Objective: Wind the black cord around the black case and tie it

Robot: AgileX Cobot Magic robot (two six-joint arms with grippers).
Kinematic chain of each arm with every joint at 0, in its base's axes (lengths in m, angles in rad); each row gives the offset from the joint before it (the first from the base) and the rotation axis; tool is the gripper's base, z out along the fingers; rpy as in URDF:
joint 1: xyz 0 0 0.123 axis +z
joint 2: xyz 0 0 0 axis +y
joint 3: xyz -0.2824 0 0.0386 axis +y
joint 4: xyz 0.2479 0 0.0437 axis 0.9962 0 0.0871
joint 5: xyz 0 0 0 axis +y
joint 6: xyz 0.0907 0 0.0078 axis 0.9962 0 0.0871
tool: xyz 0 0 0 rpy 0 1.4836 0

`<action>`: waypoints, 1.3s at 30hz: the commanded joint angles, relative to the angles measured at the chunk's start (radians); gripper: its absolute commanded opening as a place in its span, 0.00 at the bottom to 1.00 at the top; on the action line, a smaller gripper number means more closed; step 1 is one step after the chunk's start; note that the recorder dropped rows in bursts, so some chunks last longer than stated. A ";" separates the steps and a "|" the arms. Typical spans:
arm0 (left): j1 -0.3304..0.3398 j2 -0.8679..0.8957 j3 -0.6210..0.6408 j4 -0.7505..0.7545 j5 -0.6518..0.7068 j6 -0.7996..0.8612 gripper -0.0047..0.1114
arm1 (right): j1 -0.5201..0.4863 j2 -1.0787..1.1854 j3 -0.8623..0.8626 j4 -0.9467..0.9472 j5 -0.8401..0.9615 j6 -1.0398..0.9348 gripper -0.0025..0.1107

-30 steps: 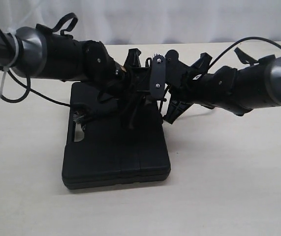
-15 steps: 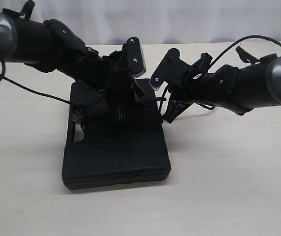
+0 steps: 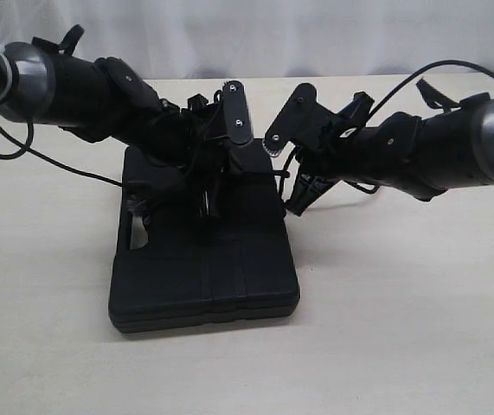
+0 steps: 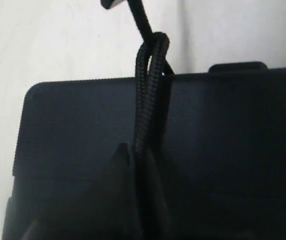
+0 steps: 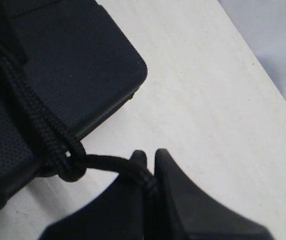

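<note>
The black case (image 3: 203,268) lies flat on the table, its handle slot (image 3: 134,235) to the left. My left gripper (image 3: 209,206) hovers over the case's far half, and in the left wrist view it (image 4: 141,152) is shut on a doubled run of the black cord (image 4: 147,100) that crosses the lid (image 4: 72,125) to the far edge. There the doubled run hooks round another strand. My right gripper (image 3: 299,201) sits just off the case's far right corner. In the right wrist view it (image 5: 150,157) is shut on the cord (image 5: 107,162), which passes through a loop beside the case (image 5: 82,65).
The pale table (image 3: 402,328) stretches around the case on all sides. A white curtain (image 3: 316,35) closes off the back. Thin arm cables (image 3: 441,67) hang at the left (image 3: 56,164) and arch over the right arm.
The left arm has shifted slightly over the case and turned its wrist a little. Its gripper has closed on the doubled cord. The right arm has barely moved.
</note>
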 commanded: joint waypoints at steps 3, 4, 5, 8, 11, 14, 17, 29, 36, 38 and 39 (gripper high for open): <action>0.000 0.008 0.006 0.253 0.084 -0.131 0.04 | -0.007 -0.080 -0.005 -0.003 -0.045 0.108 0.06; 0.000 0.008 0.006 0.253 0.091 -0.129 0.04 | -0.012 -0.075 -0.005 -0.003 -0.044 0.110 0.06; 0.000 0.001 0.006 0.269 0.109 -0.129 0.04 | -0.028 -0.058 -0.005 -0.003 -0.044 0.113 0.06; 0.002 -0.039 0.006 0.302 0.136 -0.174 0.04 | -0.092 -0.016 -0.003 -0.003 -0.044 0.130 0.06; 0.002 -0.038 0.006 0.332 0.162 -0.176 0.04 | -0.176 0.028 0.002 -0.005 0.019 0.091 0.06; 0.005 -0.027 0.006 0.359 0.166 -0.181 0.04 | -0.203 0.049 0.002 -0.018 0.078 0.037 0.06; 0.005 -0.027 0.006 0.412 0.177 -0.222 0.04 | -0.211 0.061 0.002 -0.018 0.096 -0.002 0.06; 0.005 -0.027 0.006 0.407 0.131 -0.233 0.04 | -0.292 0.078 0.035 0.020 0.107 -0.046 0.12; 0.005 -0.027 0.006 0.374 0.102 -0.234 0.04 | -0.296 0.078 0.062 0.020 0.120 -0.048 0.48; 0.005 -0.027 0.006 0.374 0.102 -0.234 0.04 | -0.296 0.073 0.072 0.020 0.128 -0.052 0.50; 0.005 -0.027 0.006 0.374 0.102 -0.234 0.04 | -0.296 0.067 0.072 0.020 0.143 -0.057 0.50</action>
